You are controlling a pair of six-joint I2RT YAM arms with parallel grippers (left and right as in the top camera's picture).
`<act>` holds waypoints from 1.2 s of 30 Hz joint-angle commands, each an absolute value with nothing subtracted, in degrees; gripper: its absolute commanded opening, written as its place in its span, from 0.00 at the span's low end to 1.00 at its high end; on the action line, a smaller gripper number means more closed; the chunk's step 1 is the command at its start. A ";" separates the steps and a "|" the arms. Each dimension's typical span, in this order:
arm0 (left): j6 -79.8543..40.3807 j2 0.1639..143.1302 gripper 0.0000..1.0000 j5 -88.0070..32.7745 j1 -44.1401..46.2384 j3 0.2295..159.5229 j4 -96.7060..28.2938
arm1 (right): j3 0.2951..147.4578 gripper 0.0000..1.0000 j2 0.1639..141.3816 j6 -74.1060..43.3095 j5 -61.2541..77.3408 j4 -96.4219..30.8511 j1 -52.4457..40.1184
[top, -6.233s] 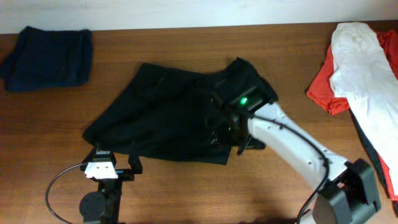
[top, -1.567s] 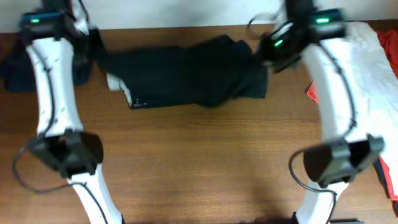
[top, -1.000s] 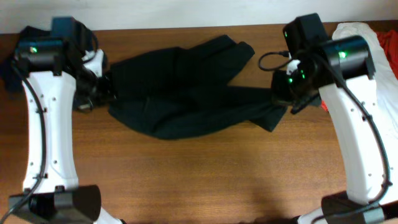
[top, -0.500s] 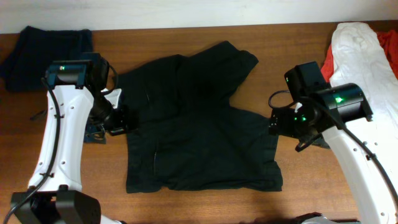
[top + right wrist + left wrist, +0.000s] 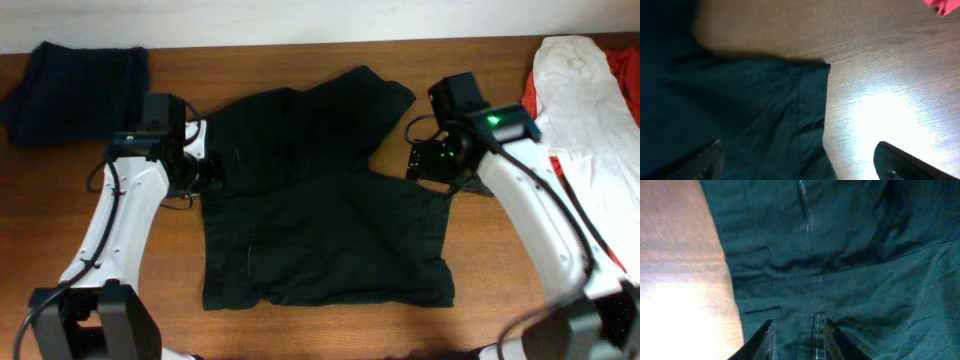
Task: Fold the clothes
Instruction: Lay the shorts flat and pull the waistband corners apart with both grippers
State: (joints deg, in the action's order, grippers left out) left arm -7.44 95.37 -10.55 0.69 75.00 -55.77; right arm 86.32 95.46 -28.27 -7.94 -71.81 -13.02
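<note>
The clothes (image 5: 320, 230), one black garment, lie only partly spread in the middle of the counter (image 5: 330, 335), hem nearest. A second ago they hung bunched between the two arms. Since half a second ago the cloth has not shifted, while both arms have drawn in toward its side edges. I judge the spreading still going on and the first fold not yet begun.

At the left edge, the left tool (image 5: 207, 172) has its fingers (image 5: 765, 337) close together with a seam between them; I cannot tell if they pinch it. At the right edge, the right tool (image 5: 428, 162) is spread wide above a cuff.

Farther back lie one navy garment (image 5: 80, 85) at the left, and one white garment (image 5: 580, 90) and one red garment (image 5: 625, 70) at the right.
</note>
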 commanded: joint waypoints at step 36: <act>-17.32 97.67 0.00 -4.03 -9.96 67.66 -59.66 | 78.98 0.04 106.30 -24.45 3.73 -61.82 3.73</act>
